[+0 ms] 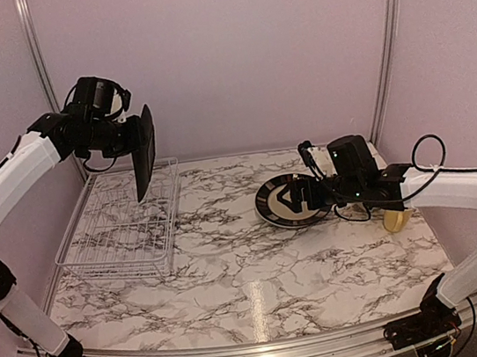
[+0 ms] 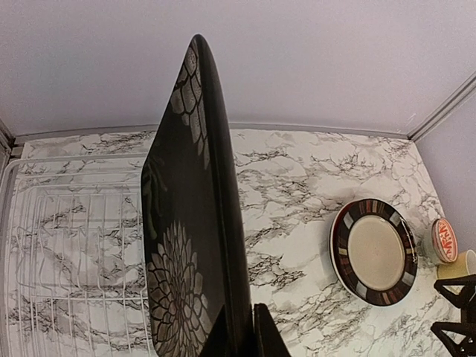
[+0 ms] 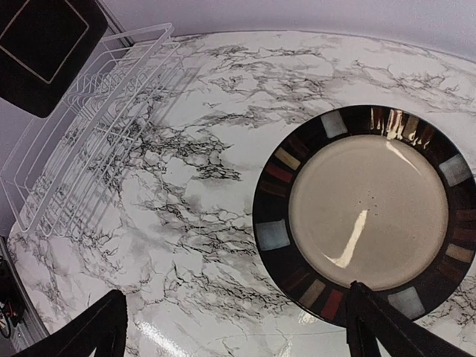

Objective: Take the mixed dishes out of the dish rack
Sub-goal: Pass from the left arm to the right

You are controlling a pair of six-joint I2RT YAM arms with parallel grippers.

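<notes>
Black plate (image 1: 143,152) with white floral medallions is hanging on edge in the air, over the rear end of the white wire dish rack (image 1: 113,263). The left gripper (image 2: 245,338) is pinching its rim, fingers pressed tight on either face. The rack is sitting along the left edge of the marble tabletop (image 1: 253,283).

Across, near the right rear corner, the right gripper (image 1: 297,195) is hovering, fingers spread wide, over a round cream-centred plate (image 3: 368,212) lying flat. Just beyond it, by the right edge, a yellow mug (image 1: 395,220) and a small red-and-white bowl (image 2: 445,239) are standing close together.
</notes>
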